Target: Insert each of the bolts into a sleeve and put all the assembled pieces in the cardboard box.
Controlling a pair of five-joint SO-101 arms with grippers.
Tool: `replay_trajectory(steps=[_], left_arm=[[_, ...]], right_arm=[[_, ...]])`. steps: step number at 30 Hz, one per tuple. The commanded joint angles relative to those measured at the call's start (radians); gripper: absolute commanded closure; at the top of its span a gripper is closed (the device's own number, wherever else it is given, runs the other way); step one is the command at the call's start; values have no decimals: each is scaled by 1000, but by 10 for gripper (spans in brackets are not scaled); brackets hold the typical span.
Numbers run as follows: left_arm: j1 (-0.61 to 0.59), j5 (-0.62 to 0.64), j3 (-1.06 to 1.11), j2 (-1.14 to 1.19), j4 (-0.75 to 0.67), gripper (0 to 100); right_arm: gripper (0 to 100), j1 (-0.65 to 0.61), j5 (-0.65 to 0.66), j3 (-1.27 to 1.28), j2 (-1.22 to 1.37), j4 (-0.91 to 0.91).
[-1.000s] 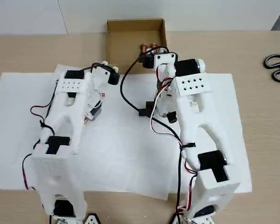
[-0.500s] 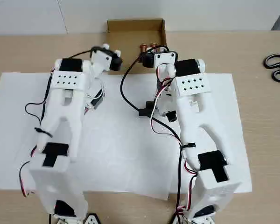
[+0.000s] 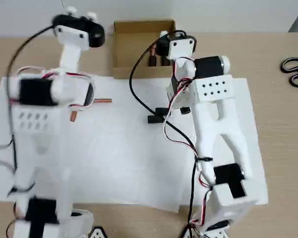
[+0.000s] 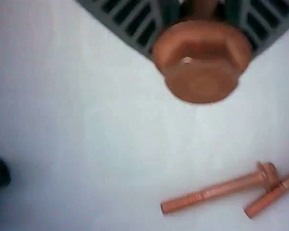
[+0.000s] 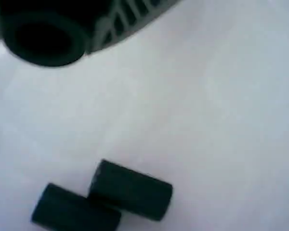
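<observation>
Copper-coloured and hexagonal, the head of the held bolt (image 4: 202,62) sits close in the left wrist view, clamped by the left gripper (image 4: 202,14), whose grey ribbed fingers (image 4: 125,17) are closed narrowly on either side of its shank. Beneath it on the white sheet (image 4: 86,134) lie a loose bolt (image 4: 212,192) and a second loose bolt (image 4: 272,192), near each other with the head of one against the shank of the other. In the high view the left arm stands high over the left part of the sheet, and the two loose bolts show just beside it, partly hidden by it. The right gripper (image 5: 86,29) holds a black sleeve (image 5: 41,41), its open end facing the camera and one ribbed finger (image 5: 127,17) pressed against its side. Two loose sleeves (image 5: 130,190) lie on the sheet below, side by side and touching. Seen from above, the right arm reaches to the near right corner of the cardboard box (image 3: 131,47), which stands on the table (image 3: 273,114) just beyond the far edge of the sheet. Dark pieces with copper ends (image 3: 153,58) lie inside the box by that corner; whether they are fully assembled cannot be told. A pair of scissors (image 3: 295,70) rests on the table well apart, to the right.
</observation>
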Motion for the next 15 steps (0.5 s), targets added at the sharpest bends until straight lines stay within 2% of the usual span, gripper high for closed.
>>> replay_trajectory(steps=[1,6,12,15], left_arm=[[3,95,-44,-195,-5,994],[5,212,-42,-341,-68,994],[5,379,-42,-365,-75,994],[5,399,-42,-368,-75,994]], right_arm=[[995,4,9,-52,-194,18],[995,4,14,-52,-341,16],[995,-21,2,-51,-437,18],[995,-58,-66,-51,-499,16]])
